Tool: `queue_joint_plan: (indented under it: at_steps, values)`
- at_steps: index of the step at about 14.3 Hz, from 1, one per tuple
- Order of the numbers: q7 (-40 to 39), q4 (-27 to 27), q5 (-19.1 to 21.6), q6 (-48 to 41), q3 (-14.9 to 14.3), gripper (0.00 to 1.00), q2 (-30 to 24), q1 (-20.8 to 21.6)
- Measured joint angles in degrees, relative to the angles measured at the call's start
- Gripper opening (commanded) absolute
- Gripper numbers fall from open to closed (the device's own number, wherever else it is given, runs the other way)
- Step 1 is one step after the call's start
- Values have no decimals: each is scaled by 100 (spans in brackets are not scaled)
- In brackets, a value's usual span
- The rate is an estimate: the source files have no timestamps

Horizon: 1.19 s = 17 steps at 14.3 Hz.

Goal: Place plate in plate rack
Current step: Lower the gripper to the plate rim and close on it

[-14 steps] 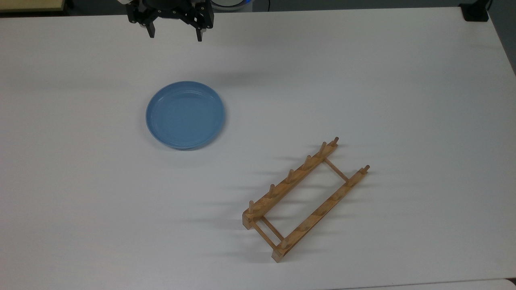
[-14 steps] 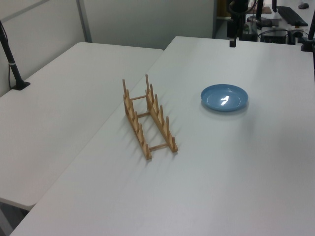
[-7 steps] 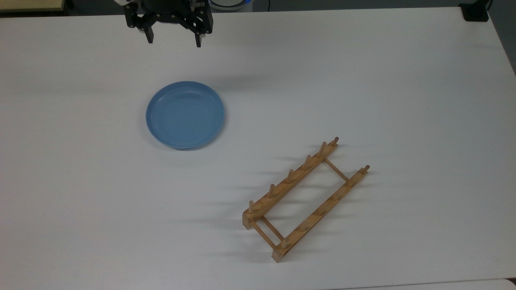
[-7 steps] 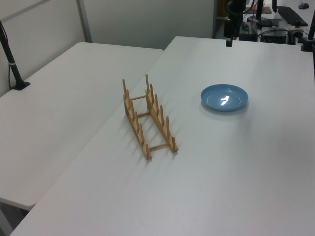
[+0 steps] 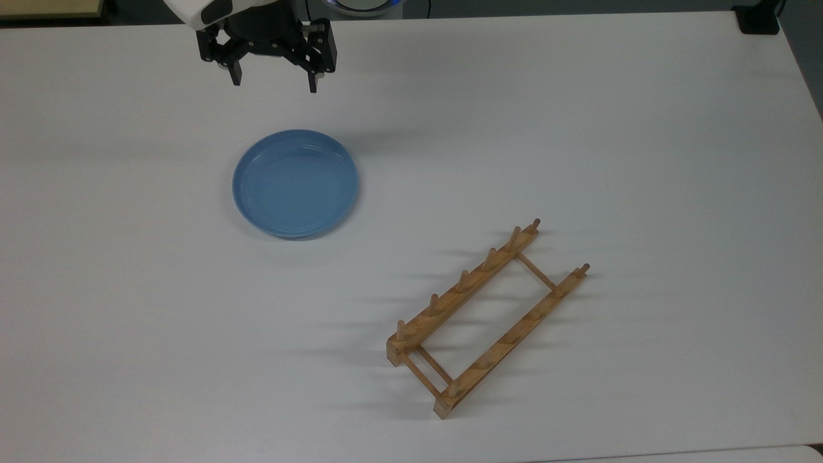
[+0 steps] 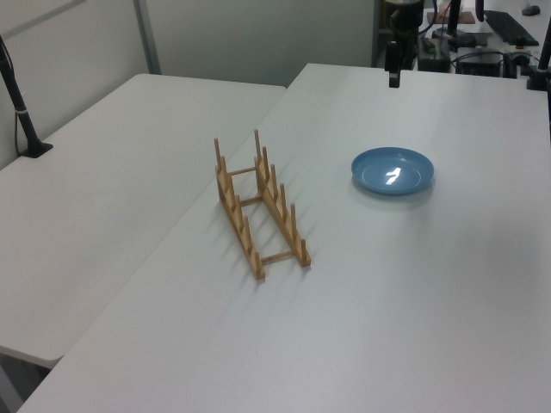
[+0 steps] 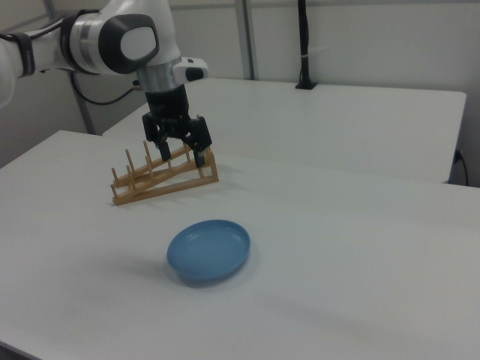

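Note:
The light-blue plate [image 5: 296, 183] lies flat on the white table, left of centre in the top view. The light-wood plate rack [image 5: 463, 290] stands apart from it toward the top view's lower right, its pegs upright and no plate in it. My gripper [image 5: 274, 83] hangs open above the table just beyond the plate's far rim, holding nothing. In the left view the gripper [image 6: 393, 77] is behind the plate [image 6: 393, 170], with the rack [image 6: 258, 206] nearer the camera. In the right view the gripper [image 7: 184, 156] hovers in front of the rack [image 7: 161, 180], above and behind the plate [image 7: 208, 250].
A black clamp base [image 5: 759, 19] sits at the table's far right corner in the top view. A second white table [image 6: 112, 172] adjoins on the left view's left, with a black pole [image 6: 21, 112] at its edge.
The open gripper has moved down the top view toward the plate's far rim. The plate and the rack have not moved.

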Motion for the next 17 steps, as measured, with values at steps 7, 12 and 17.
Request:
queue_joint_plan:
  at_steps: [7, 12, 17]
  values:
    - [-1069, 12, 264, 21, -180, 90, 501, -330]
    - [-1790, 50, 265, 612, -192, 88, 1285, -610]
    - [-2169, 74, 265, 1117, -194, 80, 1777, -816]
